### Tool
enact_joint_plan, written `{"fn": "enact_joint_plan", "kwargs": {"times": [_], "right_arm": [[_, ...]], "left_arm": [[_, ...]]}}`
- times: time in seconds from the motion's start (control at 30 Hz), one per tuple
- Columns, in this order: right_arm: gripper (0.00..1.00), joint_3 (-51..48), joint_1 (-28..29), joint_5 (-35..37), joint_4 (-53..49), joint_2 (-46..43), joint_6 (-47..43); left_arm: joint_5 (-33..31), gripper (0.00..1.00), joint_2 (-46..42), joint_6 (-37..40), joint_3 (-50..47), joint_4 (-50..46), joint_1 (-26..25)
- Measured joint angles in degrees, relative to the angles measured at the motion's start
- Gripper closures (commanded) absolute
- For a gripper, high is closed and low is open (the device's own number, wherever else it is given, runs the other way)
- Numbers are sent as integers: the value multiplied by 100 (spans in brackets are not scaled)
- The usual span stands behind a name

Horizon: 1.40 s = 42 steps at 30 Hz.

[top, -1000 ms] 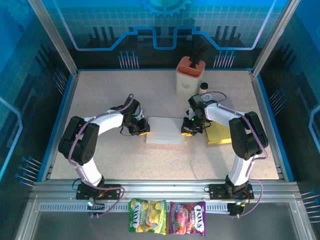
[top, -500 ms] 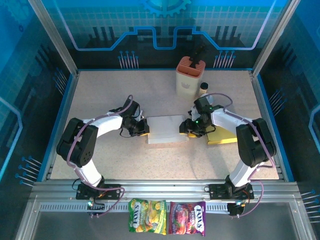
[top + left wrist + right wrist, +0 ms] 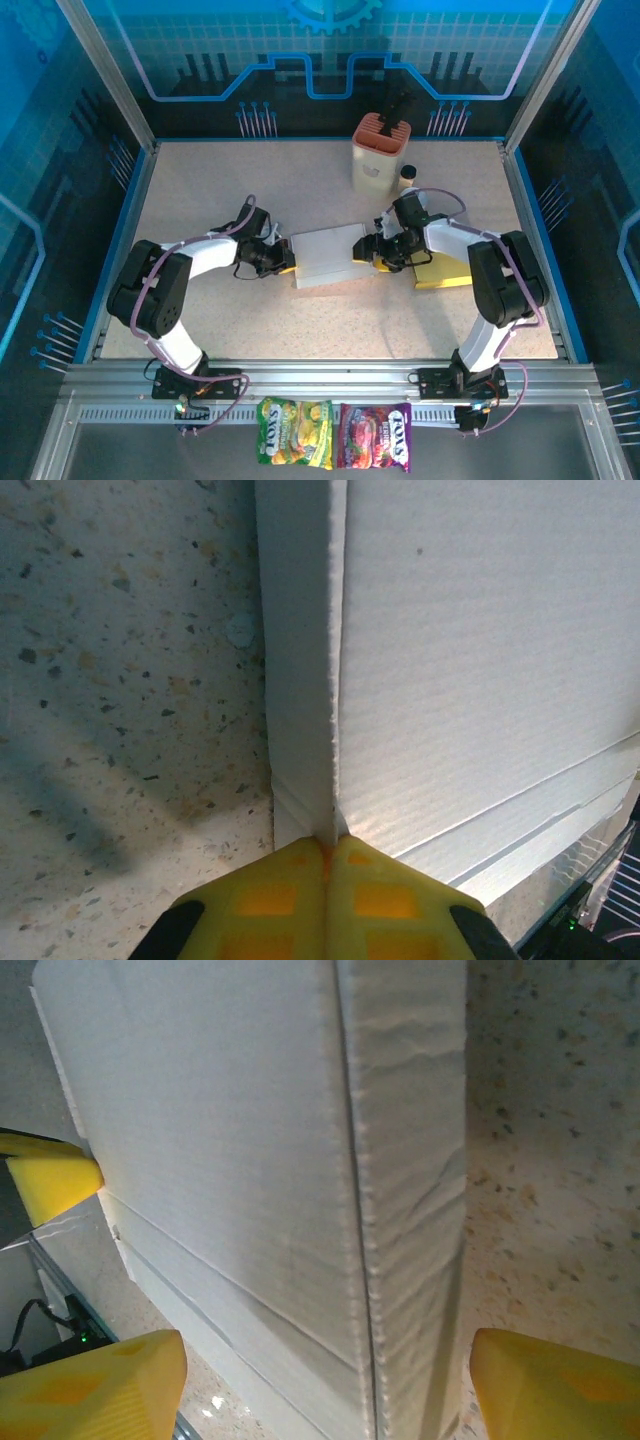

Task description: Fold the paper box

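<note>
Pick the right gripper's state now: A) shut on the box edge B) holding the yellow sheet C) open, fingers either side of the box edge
C: the right gripper has its fingers wide apart in its wrist view, the paper box edge between them.

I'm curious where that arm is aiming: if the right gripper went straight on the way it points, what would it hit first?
The white paper box: its creased edge sits straight ahead, between the open fingers of the right gripper, so it would probably press into that edge first.
</note>
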Motion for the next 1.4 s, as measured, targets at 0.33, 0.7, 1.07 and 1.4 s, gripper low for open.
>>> {"fn": "enact_joint_plan", "kwargs": {"times": [0.33, 0.7, 1.07, 1.4], "right_arm": [[35, -20, 0, -514, 428, 140, 46], [56, -50, -22, -846, 966, 111, 352], [67, -157, -42, -933, 1283, -393, 1438], [70, -157, -144, -979, 953, -839, 3322]], "left_arm": [[81, 98, -11, -87, -68, 87, 79], [68, 93, -11, -70, -72, 85, 116], [-448, 59, -1211, 918, -219, 155, -197], [-1681, 43, -2258, 4159, 13, -212, -2347]]}}
